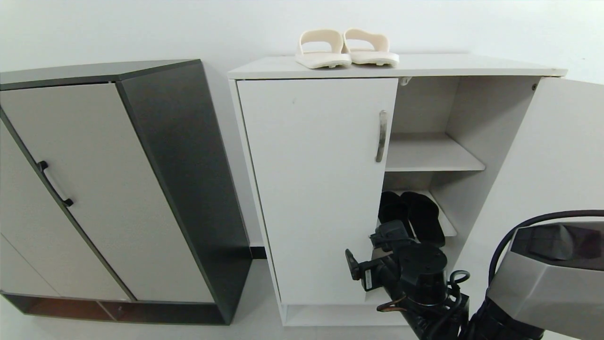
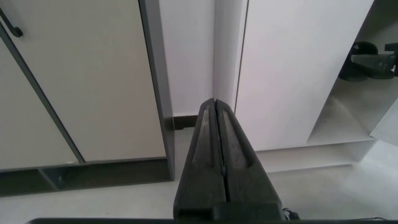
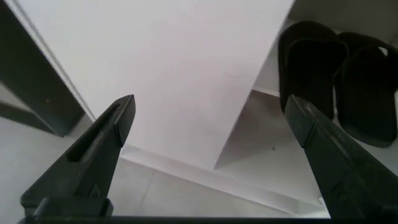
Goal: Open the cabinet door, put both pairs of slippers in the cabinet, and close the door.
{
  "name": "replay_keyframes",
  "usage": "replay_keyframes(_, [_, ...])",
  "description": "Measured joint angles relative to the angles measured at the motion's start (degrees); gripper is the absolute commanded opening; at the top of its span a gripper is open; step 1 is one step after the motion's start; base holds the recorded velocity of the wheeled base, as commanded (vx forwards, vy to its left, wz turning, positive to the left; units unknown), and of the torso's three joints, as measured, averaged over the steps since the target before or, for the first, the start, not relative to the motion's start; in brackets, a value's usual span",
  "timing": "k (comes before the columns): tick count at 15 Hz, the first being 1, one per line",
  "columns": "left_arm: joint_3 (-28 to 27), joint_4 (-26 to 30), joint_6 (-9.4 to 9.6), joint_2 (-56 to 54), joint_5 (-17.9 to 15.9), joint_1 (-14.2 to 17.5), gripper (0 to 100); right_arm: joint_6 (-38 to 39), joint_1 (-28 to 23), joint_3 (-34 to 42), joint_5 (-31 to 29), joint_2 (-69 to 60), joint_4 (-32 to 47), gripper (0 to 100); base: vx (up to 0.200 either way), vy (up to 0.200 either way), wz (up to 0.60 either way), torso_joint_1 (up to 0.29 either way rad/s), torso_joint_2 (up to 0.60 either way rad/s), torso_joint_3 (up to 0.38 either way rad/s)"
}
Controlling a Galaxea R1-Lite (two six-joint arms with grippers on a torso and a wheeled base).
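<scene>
1. Right gripper (image 3: 210, 104): black, two long fingers spread wide apart, nothing between them. Held low before the open right half of the cabinet, at 5 o'clock in the head view.
2. Left gripper (image 2: 215, 111): black, fingers pressed flat together, nothing held. Aimed at the gap between the two cabinets, near the floor.
3. Pair of black rubber slide slippers (image 1: 415, 217): side by side on the lower shelf (image 1: 449, 225) inside the cabinet, at 1 o'clock from the right gripper, apart from it.
4. Tall white laminate cabinet (image 1: 472, 63): left door (image 1: 316, 189) closed, with a vertical brushed-metal bar handle (image 1: 381, 136) at its 3 o'clock edge; right door (image 1: 542, 156) swung fully open toward 3 o'clock.
5. Pair of cream rubber slide slippers (image 1: 347, 47): side by side and touching on the cabinet top, at 12 o'clock in the head view, heels toward the front edge.
6. Dark grey cabinet (image 1: 184, 165): at 9 o'clock of the white one, pale grey door closed, black bar handle (image 1: 55, 183).
</scene>
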Motion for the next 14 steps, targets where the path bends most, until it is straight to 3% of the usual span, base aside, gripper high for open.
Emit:
replay_keyframes(4, [0.0,0.1,0.09,0.0,0.0,0.0,0,-0.9,0.2,0.3,0.2,0.1,-0.3,100,0.0,0.0,0.0,0.019,-0.21,-0.315])
replay_keyframes(14, [0.0,0.0,0.09,0.0,0.0,0.1,0,-0.9,0.1,0.3,0.2,0.3,-0.2,100,0.0,0.0,0.0,0.107,-0.5,-0.346])
